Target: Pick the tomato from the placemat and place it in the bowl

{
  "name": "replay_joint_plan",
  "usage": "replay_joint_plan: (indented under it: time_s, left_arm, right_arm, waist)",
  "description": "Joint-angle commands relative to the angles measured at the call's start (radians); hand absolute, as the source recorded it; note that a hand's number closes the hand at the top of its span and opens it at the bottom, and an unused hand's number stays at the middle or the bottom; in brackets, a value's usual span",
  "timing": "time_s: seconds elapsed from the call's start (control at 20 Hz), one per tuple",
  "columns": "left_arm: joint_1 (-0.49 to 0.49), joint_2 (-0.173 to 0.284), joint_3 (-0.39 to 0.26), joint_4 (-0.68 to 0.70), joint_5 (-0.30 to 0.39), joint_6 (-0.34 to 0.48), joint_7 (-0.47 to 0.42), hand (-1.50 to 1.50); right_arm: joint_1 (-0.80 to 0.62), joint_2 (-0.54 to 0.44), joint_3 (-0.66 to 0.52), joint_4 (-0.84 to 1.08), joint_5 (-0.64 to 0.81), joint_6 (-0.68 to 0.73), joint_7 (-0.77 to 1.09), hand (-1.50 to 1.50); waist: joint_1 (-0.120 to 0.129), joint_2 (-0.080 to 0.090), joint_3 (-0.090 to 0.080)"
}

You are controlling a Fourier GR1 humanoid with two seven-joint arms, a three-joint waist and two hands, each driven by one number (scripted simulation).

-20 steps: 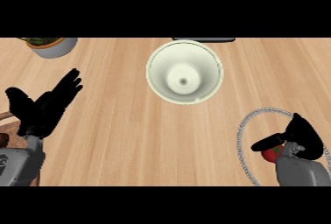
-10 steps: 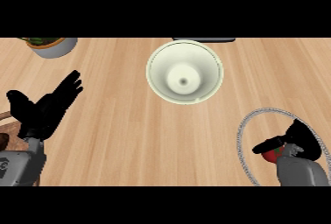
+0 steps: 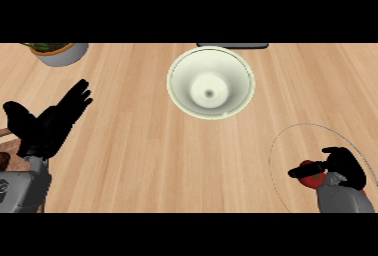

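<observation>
Since a second ago the right hand [image 3: 341, 167] has sunk lower toward the view's bottom edge, its fingers starting to curl in toward the tomato [image 3: 314, 179], which sits on the placemat [image 3: 295, 135], well apart from the bowl [image 3: 211, 82] on its lower-right side. Only a glossy red patch of the tomato shows beneath the thumb. Thin and round, the placemat shows a pale grey outline. Smooth and cream-coloured, the bowl is deep and rounded. Wood grain runs across the light worktop [image 3: 140, 150]. Far left of the bowl, the left hand [image 3: 46, 125] rests with straight fingers apart.
</observation>
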Motion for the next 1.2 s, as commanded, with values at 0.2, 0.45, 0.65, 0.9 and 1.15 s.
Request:
replay_joint_plan:
  time_s: [0.2,0.45,0.65,0.9,1.15]
  left_arm:
    - [0.044,-0.01,0.038,-0.104,-0.004,-0.038,0.079,0.0]
    - [-0.009,-0.031,0.077,-0.017,-0.034,-0.064,0.055,0.0]
    - [-0.062,-0.059,0.087,0.114,-0.067,-0.091,-0.036,0.0]
    - [-0.017,-0.061,0.088,0.018,-0.059,-0.075,0.021,0.0]
    - [-0.062,-0.075,0.055,0.003,-0.057,-0.086,0.035,0.0]
  right_arm:
    - [0.078,0.004,0.078,-0.005,0.058,-0.114,-0.034,1.5]
    - [-0.062,-0.059,0.063,0.107,0.046,-0.104,-0.019,1.5]
    - [-0.036,-0.049,0.096,0.053,0.035,-0.082,-0.014,1.5]
    - [-0.05,-0.148,0.13,0.007,-0.01,0.024,-0.183,1.5]
    - [-0.12,-0.281,0.344,0.015,-0.074,0.213,-0.633,1.5]
  waist:
    - [0.001,0.002,0.005]
    - [0.001,0.004,0.005]
    - [-0.003,0.004,0.004]
    - [0.004,0.004,0.005]
    - [0.066,0.013,0.01]
